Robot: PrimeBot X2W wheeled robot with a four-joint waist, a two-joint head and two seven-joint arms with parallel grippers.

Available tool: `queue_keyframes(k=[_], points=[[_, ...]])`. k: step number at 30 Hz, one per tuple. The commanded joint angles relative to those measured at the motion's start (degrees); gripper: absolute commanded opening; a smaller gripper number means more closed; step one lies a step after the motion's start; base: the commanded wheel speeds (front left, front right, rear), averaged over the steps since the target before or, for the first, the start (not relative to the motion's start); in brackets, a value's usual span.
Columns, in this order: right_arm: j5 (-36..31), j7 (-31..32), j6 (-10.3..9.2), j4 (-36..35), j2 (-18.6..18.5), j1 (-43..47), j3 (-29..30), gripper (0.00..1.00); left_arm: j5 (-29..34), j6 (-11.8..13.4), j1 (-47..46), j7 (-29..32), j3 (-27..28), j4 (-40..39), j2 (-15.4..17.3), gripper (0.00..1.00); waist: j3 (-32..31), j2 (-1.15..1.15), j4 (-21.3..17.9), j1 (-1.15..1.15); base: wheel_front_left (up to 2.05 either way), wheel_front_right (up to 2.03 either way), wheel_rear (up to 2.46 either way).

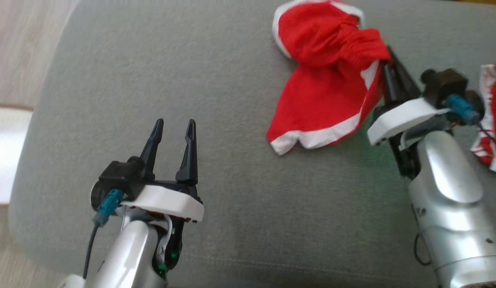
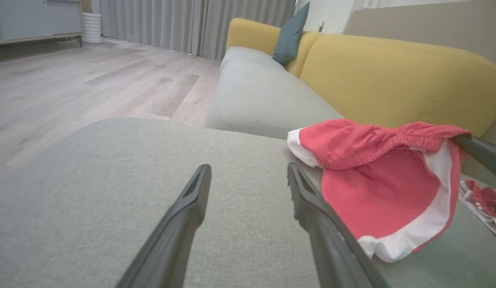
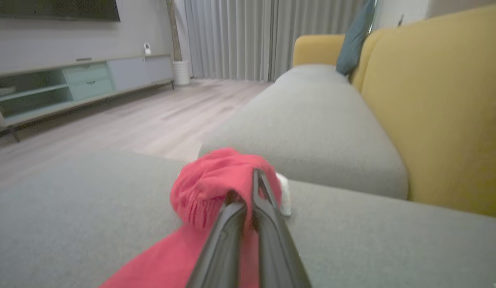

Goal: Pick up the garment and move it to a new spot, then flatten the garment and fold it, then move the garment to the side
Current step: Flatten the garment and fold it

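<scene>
The garment is a pair of red shorts with white trim, bunched on the grey sofa seat at the upper right of the head view. My right gripper is shut on its gathered waistband, lifting that edge while the leg hems rest on the seat. In the right wrist view the shut fingers pinch the red cloth. My left gripper stands open over bare cushion, to the left of the shorts. The left wrist view has its open fingers with the garment just right of them.
Another red and white cloth lies at the seat's right edge. A yellow backrest runs behind the seat, with a teal cushion farther along. The wooden floor drops off to the left; a low TV cabinet stands across the room.
</scene>
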State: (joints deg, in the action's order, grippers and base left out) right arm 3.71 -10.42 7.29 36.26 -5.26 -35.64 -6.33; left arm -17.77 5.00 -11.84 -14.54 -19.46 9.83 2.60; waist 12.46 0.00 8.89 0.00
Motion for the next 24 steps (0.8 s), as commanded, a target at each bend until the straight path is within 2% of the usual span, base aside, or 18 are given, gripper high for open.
queue_keyframes(k=[1, 6, 12, 18, 24], points=[[0.4, -0.6, 0.2, -2.9, 0.4, -1.8, -0.3, 0.0, 0.4, -0.1, -0.5, -0.5, 2.3, -1.6, 0.3, 1.0, -1.8, 0.0, -1.9, 0.0, 0.0, 0.0, 0.0], [-0.5, 1.3, 0.2, -8.4, -3.2, -4.8, 1.4, 0.0, 0.7, -0.3, 0.1, -0.5, 2.4, -1.7, 0.3, 1.0, -3.7, 0.0, -3.5, 0.0, 0.0, 0.0, 0.0], [-2.8, 4.4, 0.2, -16.3, -7.3, -6.2, 0.3, 0.0, 0.0, 0.0, 0.8, -0.5, 1.9, -2.3, 0.3, 1.0, -4.5, 0.0, -3.2, 0.0, 0.0, 0.0, 0.0], [-2.3, 7.5, 0.2, -18.8, -6.0, -1.8, -7.4, 0.0, -0.2, 0.0, 1.3, -0.5, 1.6, -2.2, 0.3, 1.0, -4.1, 0.0, -1.9, 0.0, 0.0, 0.0, 0.0], [-1.8, 7.6, 0.2, -13.0, -2.4, 2.4, -16.0, 0.0, -0.1, -0.1, 0.7, -0.5, 1.4, -1.9, 0.3, 1.0, -3.3, 0.0, -0.4, 0.0, 0.0, 0.0, 0.0]])
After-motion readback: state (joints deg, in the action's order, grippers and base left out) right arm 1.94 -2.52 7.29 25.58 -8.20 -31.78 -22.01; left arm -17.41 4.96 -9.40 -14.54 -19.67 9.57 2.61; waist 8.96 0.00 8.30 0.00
